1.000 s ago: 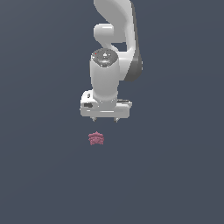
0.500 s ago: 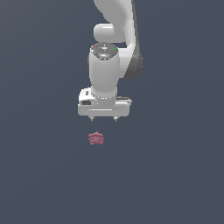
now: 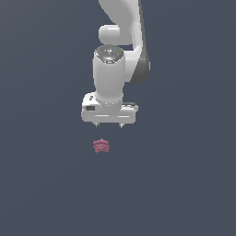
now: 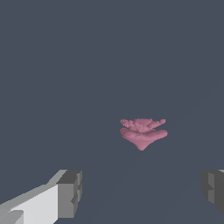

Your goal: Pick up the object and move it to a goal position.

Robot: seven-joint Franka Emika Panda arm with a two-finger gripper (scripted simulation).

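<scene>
- While the white Panda arm's gripper [image 3: 109, 124] hangs pointing straight down above the plain dark grey-blue counter [image 3: 41, 184], its jaws stand wide apart with nothing between them.
- Small pinkish-red knobbly lump, the object [image 3: 101, 146], sits on the counter below the gripper, apart from it, not touched.
- Exterior view: object lies slightly toward that view's left of the gripper's midline, roughly under the finger on that side.
- Two short dark fingertips [image 3: 96, 124] poke out under the white gripper body; a clear gap shows between them and the object.
- Wrist view: object [image 4: 143, 132] has a bumpy, frilly part over a smooth part tapering to a point.
- Wrist view: grey finger pads [image 4: 70, 194] show at either side, object beyond and between them, nearer the other pad [image 4: 214, 187].
- Counter is uniform, no markings visible.
</scene>
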